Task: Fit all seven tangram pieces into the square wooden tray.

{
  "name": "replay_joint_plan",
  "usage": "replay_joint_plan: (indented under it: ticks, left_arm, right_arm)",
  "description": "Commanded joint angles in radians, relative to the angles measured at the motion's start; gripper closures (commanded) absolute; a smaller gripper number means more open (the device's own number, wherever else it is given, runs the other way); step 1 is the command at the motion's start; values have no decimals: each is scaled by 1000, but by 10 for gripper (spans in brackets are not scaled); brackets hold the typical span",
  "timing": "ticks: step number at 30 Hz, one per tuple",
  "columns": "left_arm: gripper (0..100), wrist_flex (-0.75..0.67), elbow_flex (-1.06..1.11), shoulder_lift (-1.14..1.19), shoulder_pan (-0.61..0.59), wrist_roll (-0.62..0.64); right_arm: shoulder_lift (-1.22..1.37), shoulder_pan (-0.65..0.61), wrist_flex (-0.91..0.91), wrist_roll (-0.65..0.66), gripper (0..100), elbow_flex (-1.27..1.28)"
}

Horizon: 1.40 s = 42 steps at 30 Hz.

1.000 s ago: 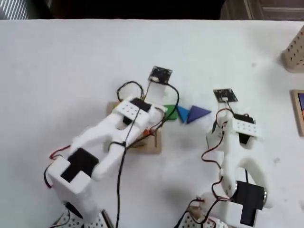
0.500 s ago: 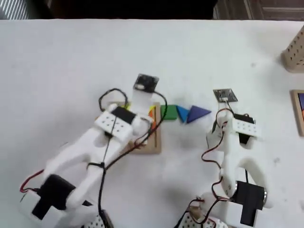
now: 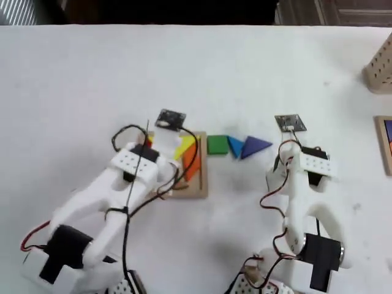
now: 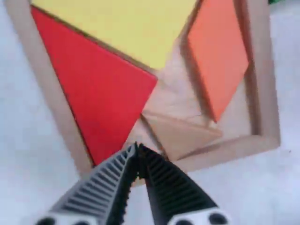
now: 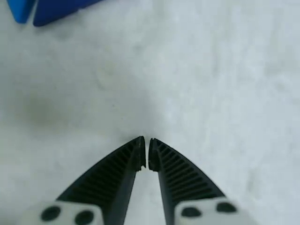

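Observation:
The square wooden tray [image 3: 195,188] lies under my left arm. In it sit a yellow piece [image 4: 122,23], a red triangle [image 4: 93,98], an orange parallelogram [image 4: 218,61] and a wood-coloured triangle [image 4: 180,136]. My left gripper [image 4: 138,151] is shut and empty, its tip over the tray's rim [image 4: 267,93] beside the red triangle. Right of the tray on the table lie a green square [image 3: 217,144], a light blue triangle [image 3: 234,146] and a dark blue triangle [image 3: 254,146]. My right gripper [image 5: 145,157] is shut over bare table, a little short of the dark blue triangle [image 5: 61,9].
A pale wooden block [image 3: 380,67] with holes stands at the far right edge. Below it a framed board [image 3: 384,144] lies at the same edge. The right arm [image 3: 300,177] stands on the near side of the blue triangles.
My left arm has drawn back to the left and nearer, uncovering the yellow and orange pieces and the green square. The right arm has not moved.

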Motion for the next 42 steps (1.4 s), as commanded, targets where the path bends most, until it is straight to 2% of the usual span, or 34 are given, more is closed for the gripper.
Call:
replay_joint_plan:
  ticks: [1, 11, 21, 31, 38, 42]
  left_arm:
    - [980, -55, -8, -38, 4, -6]
    - [980, -114, -12, -25, 79, 15]
    - [980, -92, -175, 220, 70, 31]
    - [980, -120, -229, 234, 82, 25]
    - [980, -123, -250, 234, 156, 25]
    - [980, -120, -252, 225, 157, 25]
  right_arm:
    - [-38, 1, -12, 14, 975, -6]
    - [-38, 4, -12, 14, 974, -6]
    - [-39, 4, -12, 14, 974, -6]
    - [-39, 4, -12, 15, 974, -8]
    - [-39, 4, -12, 15, 974, -8]
    - [-39, 4, -12, 15, 974, -8]
